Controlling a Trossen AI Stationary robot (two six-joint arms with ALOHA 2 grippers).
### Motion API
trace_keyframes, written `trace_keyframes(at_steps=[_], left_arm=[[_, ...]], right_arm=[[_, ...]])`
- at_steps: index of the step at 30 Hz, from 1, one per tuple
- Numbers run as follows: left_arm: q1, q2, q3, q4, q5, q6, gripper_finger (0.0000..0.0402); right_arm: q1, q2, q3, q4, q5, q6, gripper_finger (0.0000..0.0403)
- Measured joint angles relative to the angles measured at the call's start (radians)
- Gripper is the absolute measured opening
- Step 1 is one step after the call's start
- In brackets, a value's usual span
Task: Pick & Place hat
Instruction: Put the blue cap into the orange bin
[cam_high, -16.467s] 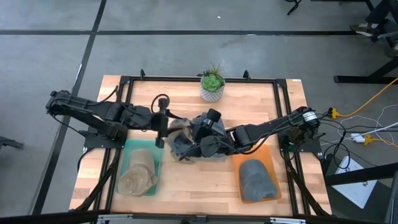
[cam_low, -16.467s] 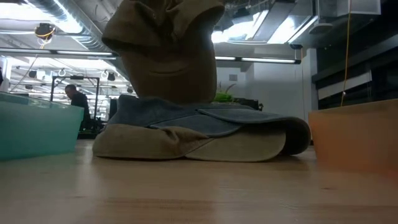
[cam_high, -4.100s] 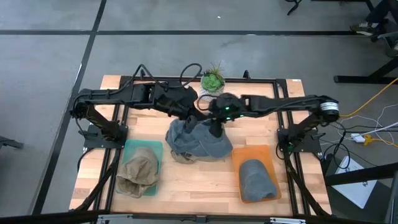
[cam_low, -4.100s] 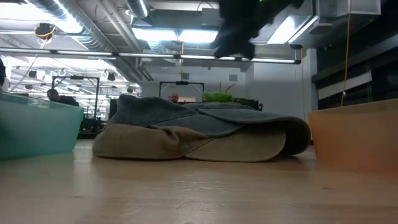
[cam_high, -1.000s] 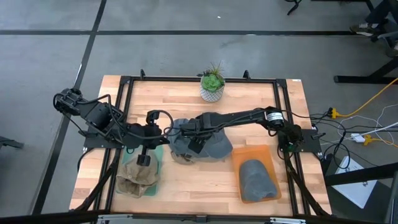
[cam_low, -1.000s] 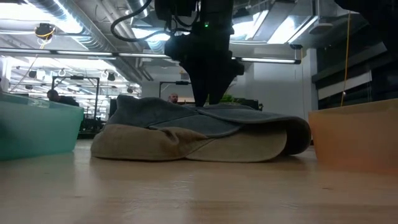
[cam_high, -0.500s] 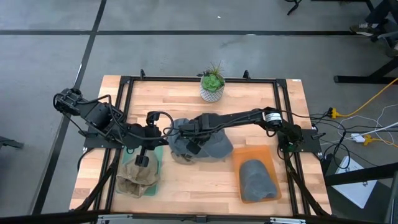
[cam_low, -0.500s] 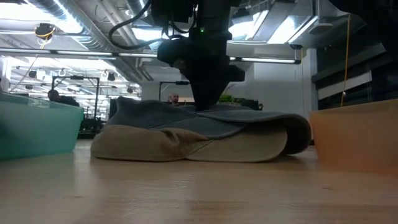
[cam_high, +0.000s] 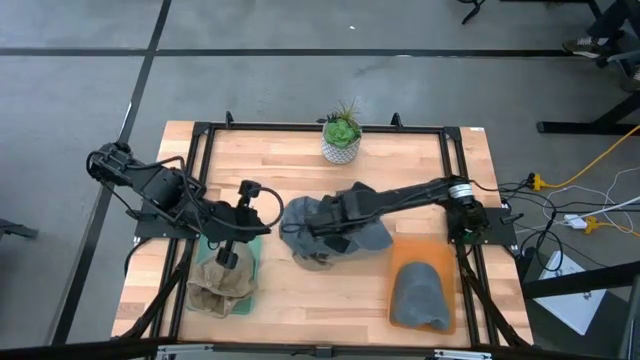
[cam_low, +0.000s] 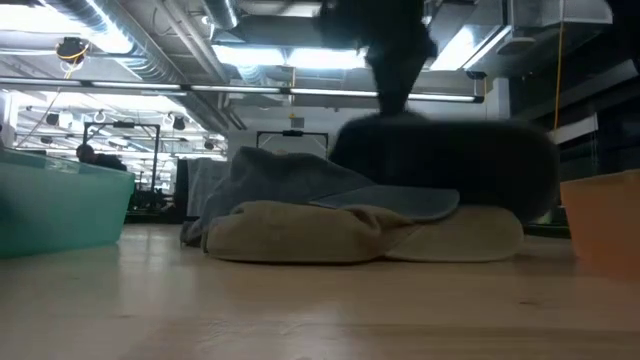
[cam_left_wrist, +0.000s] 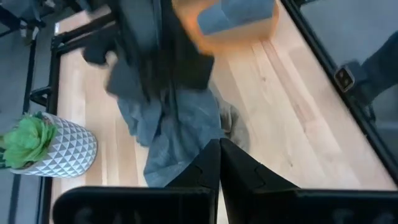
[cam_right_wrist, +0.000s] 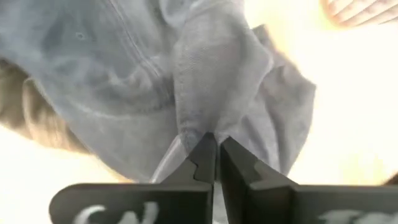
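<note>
Wooden table (cam_high: 300, 300) under both arms: your right tool (cam_high: 322, 233) is pinching a fold of the grey hat (cam_high: 345, 228) mid-table, beside the orange tray (cam_high: 405, 255). Your left tool (cam_high: 229, 259), pressed together, hangs over the teal tray (cam_high: 255, 262).

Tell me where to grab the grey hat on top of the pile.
Take the grey hat by a raised crown fold, coming from above: it lies draped over tan hats, so the edges sit flat. The right end effector is shut on such a fold.
</note>
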Motion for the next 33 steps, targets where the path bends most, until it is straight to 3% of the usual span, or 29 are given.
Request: trace_keyframes(at_steps=[7, 13, 17, 21, 27, 33], left_arm=[[0.020, -0.003, -0.133, 0.138, 0.009, 0.072, 0.0003], [0.089, -0.006, -0.299, 0.442, 0.070, 0.154, 0.0002], [0.144, -0.006, -0.401, 0.701, 0.128, 0.213, 0.0001], [0.206, -0.006, -0.494, 0.865, 0.115, 0.267, 0.0003], [0.242, -0.015, -0.520, 0.842, 0.253, 0.238, 0.0002], [0.209, -0.024, -0.520, 0.780, 0.333, 0.169, 0.0001]], right_arm=[[0.097, -0.142, 0.000, -0.041, 0.212, -0.017, 0.0006], [0.196, -0.205, 0.000, -0.056, 0.356, -0.069, 0.0008], [0.233, -0.230, 0.000, -0.055, 0.403, -0.125, 0.0009], [0.241, -0.248, 0.000, -0.055, 0.430, -0.192, 0.0009], [0.241, -0.244, -0.039, -0.028, 0.429, -0.264, 0.0009], [0.261, -0.241, -0.254, 0.214, 0.418, -0.245, 0.0010]])
